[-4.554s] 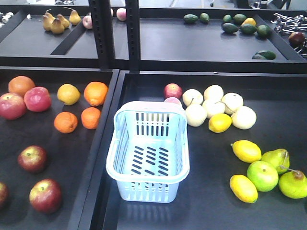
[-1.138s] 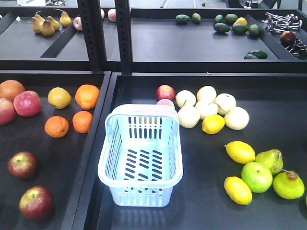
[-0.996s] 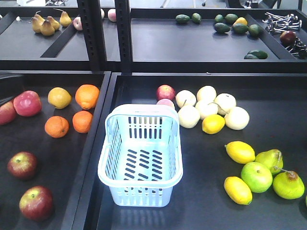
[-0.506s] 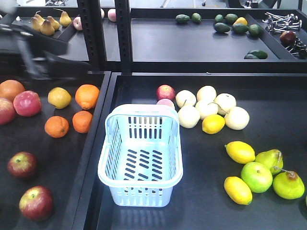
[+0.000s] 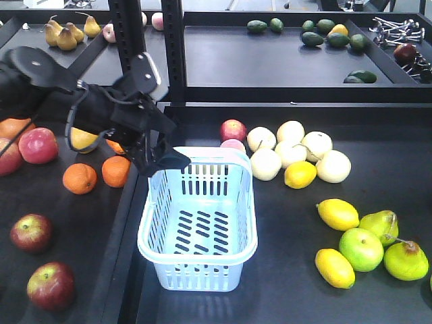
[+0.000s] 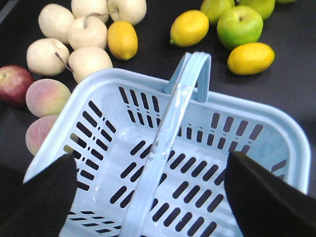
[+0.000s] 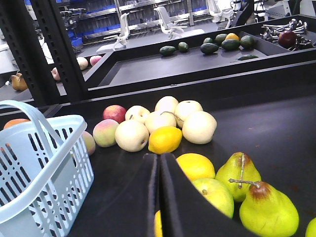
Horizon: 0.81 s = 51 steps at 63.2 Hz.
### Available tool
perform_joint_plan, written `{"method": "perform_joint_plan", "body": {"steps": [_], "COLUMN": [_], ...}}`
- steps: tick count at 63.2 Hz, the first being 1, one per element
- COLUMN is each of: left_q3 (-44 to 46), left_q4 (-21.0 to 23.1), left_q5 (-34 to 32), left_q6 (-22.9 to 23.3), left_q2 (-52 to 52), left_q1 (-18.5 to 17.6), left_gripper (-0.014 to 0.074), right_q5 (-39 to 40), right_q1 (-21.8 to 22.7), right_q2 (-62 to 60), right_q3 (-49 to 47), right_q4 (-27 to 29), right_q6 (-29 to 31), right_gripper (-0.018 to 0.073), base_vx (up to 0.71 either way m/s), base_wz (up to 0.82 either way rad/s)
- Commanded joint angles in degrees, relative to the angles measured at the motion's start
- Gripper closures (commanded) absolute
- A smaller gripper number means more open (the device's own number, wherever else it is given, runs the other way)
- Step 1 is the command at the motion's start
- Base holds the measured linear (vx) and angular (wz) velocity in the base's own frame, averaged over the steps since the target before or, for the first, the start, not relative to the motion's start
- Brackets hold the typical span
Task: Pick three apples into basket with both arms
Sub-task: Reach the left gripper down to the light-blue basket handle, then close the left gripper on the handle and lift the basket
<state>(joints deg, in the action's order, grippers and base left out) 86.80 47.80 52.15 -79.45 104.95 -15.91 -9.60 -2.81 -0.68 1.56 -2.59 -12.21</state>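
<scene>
No lettering, label, brand, number or sign was legible anywhere, whether on the basket (image 5: 202, 273), the left arm (image 5: 101, 108) or the black shelving (image 5: 270, 61).

Front camera looked down from high, near side of basket (image 5: 196, 275), toward upper shelf (image 5: 270, 61). Left wrist camera hung close above basket, facing down. Right wrist camera sat low, right of basket. All shared basket.

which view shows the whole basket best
Front view: the whole basket shows, bar a corner behind the left gripper. Left wrist looks into it, cropped; right wrist catches one end.
</scene>
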Motion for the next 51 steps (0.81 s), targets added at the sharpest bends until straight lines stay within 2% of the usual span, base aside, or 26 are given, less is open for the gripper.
{"method": "perform_joint_plan", "body": {"steps": [1,39,51], "left_q3": [2.6,2.6,2.6], "left_q4": [1.8,-0.1,0.0], "left_q5": [-1.5,-5.8,-5.7], "left_q6": [0.0,0.0,0.4], "left_q2": [-1.8,4.6,5.5], "left_q1": [-1.0,-1.1,-1.1], "left_gripper": [0.0006,0.0006,0.0041], "right_q5": [4.1,4.1,4.1], "right_q1": [0.0,0.0,0.0], "right_q2": [-0.8,-0.8,-0.8], "right_q3": [0.8,0.8,0.8], "right_q4": [-0.6,-0.6,-0.6], "right_q6": [0.2,0.2,0.2], "right_gripper": [0.0564,0.0564,0.0564], "base_vx": [0.0,0.0,0.0], "base_wz": [0.0,0.0,0.0]}}
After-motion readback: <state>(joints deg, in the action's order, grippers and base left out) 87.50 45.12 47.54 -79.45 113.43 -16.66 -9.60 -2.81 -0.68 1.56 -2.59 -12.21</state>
